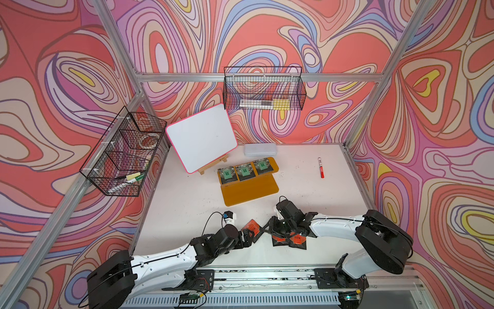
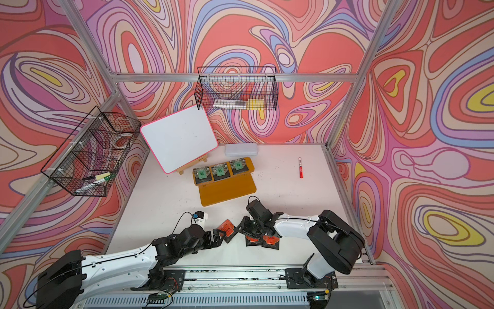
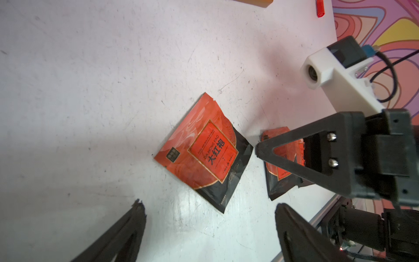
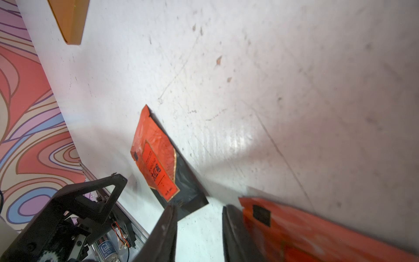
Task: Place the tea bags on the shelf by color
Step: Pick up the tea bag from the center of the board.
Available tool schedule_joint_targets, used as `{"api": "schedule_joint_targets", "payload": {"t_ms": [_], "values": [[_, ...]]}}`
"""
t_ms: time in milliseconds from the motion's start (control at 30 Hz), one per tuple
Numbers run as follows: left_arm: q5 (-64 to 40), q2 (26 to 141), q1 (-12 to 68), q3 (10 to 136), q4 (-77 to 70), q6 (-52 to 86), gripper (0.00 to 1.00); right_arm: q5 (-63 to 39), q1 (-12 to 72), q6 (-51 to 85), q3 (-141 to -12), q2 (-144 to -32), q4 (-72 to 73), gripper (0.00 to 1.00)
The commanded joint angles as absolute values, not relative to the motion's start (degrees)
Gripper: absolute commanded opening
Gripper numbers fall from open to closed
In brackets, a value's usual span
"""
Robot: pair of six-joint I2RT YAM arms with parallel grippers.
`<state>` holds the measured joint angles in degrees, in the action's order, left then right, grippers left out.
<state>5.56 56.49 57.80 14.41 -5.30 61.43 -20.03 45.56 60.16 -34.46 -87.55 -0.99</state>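
Observation:
The mustard-yellow shelf (image 1: 250, 191) stands mid-table. Three green tea bags (image 1: 243, 170) lie in a row on its upper tier, and its lower tier is bare. Three orange-red tea bags lie flat near the table's front. One (image 1: 252, 228) (image 3: 204, 154) lies alone just ahead of my left gripper (image 1: 250, 238) (image 3: 209, 208), which is wide open and holds nothing. The other two (image 1: 298, 240) overlap under my right gripper (image 1: 268, 232) (image 4: 200, 208). Its jaws stand apart over bare table, with one tea bag (image 4: 317, 226) against the outside of a finger.
A pink-edged whiteboard (image 1: 201, 141) on a small easel stands behind the shelf's left end. A clear plastic box (image 1: 260, 149) lies at the back and a red marker (image 1: 320, 168) to the right. Black wire baskets hang on the left wall (image 1: 125, 152) and the back wall (image 1: 263, 91).

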Motion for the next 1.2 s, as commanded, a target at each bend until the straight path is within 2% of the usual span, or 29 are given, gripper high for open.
{"api": "schedule_joint_targets", "payload": {"t_ms": [0,400,1167], "values": [[5.28,58.46,57.41,16.42,-8.42,59.09,0.93,-19.96,45.83,60.71,-34.37,-88.65,-0.72,0.35],[1.68,65.99,56.11,19.60,-13.78,57.57,0.93,-20.21,45.88,60.86,-34.10,-88.99,-0.39,0.35],[-0.13,71.78,54.08,18.74,-17.58,58.35,0.92,-20.95,45.88,61.26,-33.66,-89.69,1.71,0.35]]}}
